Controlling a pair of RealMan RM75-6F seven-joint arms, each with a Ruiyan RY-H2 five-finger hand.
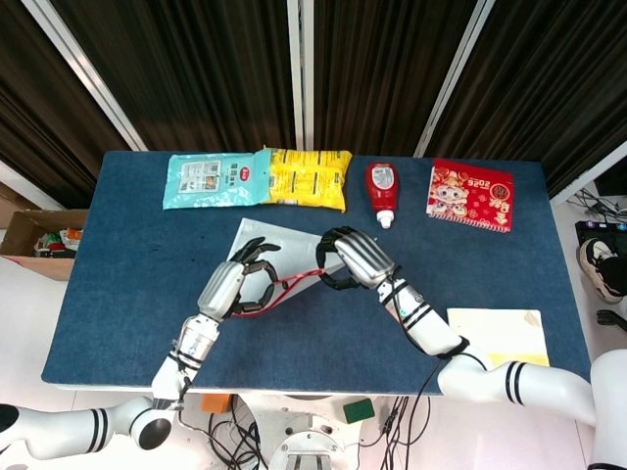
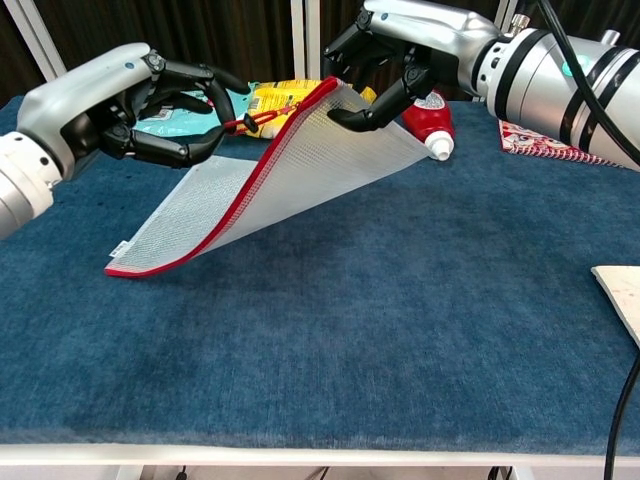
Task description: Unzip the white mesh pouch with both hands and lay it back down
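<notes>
Mid-surface, front of centre: white mesh pouch [image 2: 290, 180] held tilted, red zipper edge up, lower left corner resting on the blue surface [image 2: 400, 330].
Right hand [image 2: 385, 55]: fingers curled round the raised top corner of the pouch, pinching the red edge; acts as anchor.
Left hand [image 2: 140, 105]: fingers curled in, fingertips at a small red pull tab [image 2: 262, 118] beside the zipper edge. Looks pinched, tab partly hidden so not certain.
Head view check: left hand [image 1: 235, 284] and right hand [image 1: 353, 259] near each other, red zipper line strung between them.
Zipper state: cannot tell how far open; mesh faces still look flat against each other along the lower stretch.
Step in hand (judgement): pulling the slider along the zipper, away from the anchored corner.
Doing it well: keep right hand fixed and firm so the edge stays taut; slack will bunch the mesh and jam the slider.
Pull direction: along the zipper line, not across it; a sideways tug will likely twist the pouch or slip the tab.
Grip: the tab is small, so a steady pinch and slow travel beat force.
Clearance: teal packet, yellow packet [image 2: 285, 100] and red bottle [image 2: 432, 122] sit just behind the pouch; red card [image 1: 471, 194] sits further off.
After: lower the pouch flat, then release both hands.
</notes>
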